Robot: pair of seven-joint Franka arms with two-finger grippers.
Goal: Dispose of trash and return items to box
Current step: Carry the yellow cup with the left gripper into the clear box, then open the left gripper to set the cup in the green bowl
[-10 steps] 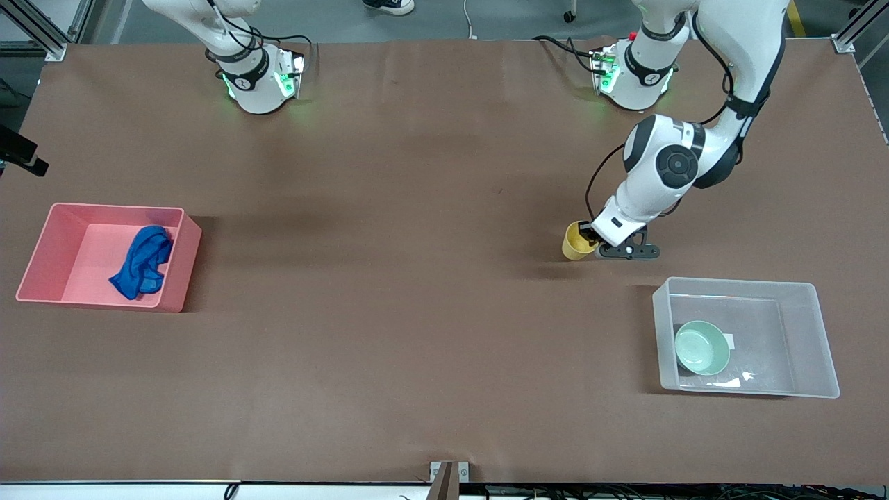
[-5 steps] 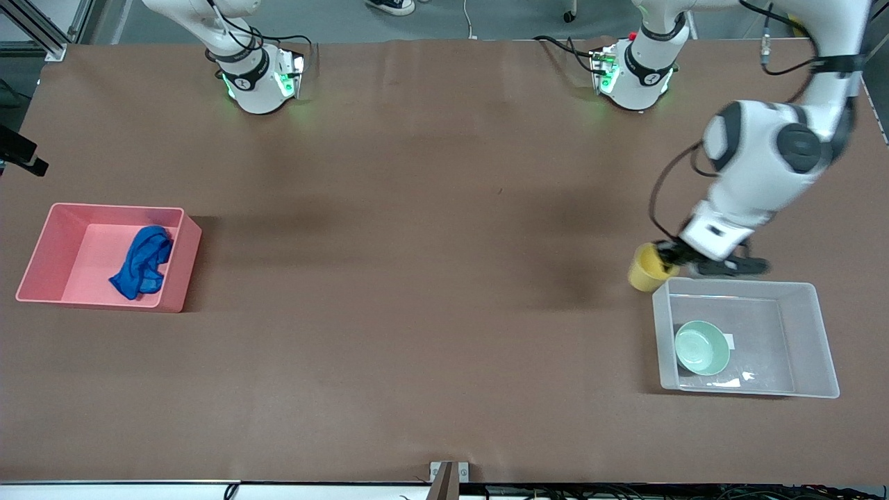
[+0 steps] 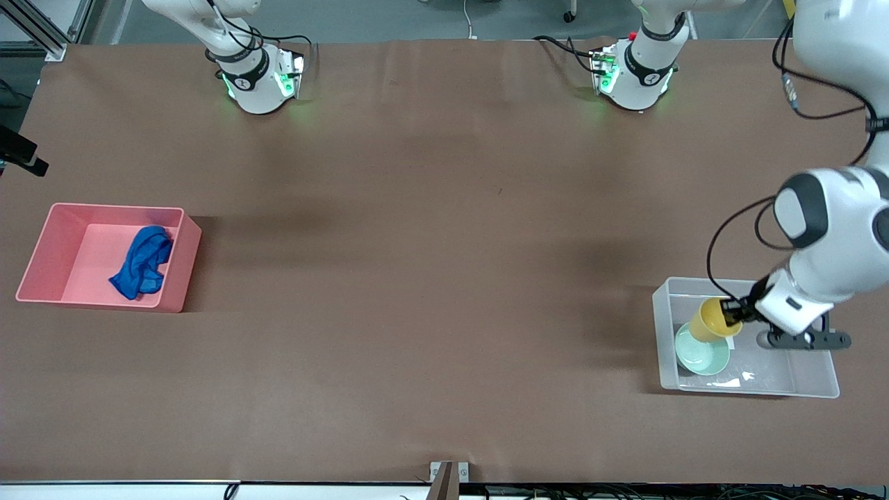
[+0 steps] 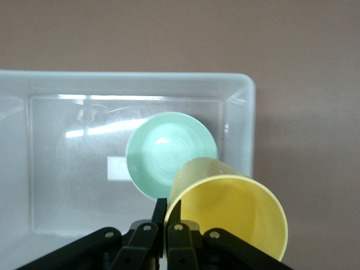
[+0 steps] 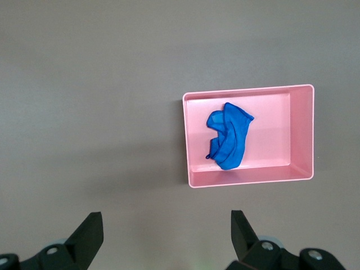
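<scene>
The yellow cup [image 4: 228, 202] shows as smooth, thin plastic with a soft sheen, and the mint-green bowl [image 4: 166, 152] gleams glossy. The clear tub [image 3: 799, 385] is translucent plastic catching bright glints, the pink tub [image 5: 301, 132] looks matt plastic. The blue cloth [image 5: 228, 138] is soft and crumpled, in the pink tub on a matt brown table cover [image 3: 417, 278].

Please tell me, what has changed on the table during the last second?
The left gripper, still shut on the yellow cup, carried it over the clear tub, above the green bowl. The bowl, the blue cloth and the pink tub stayed put.
</scene>
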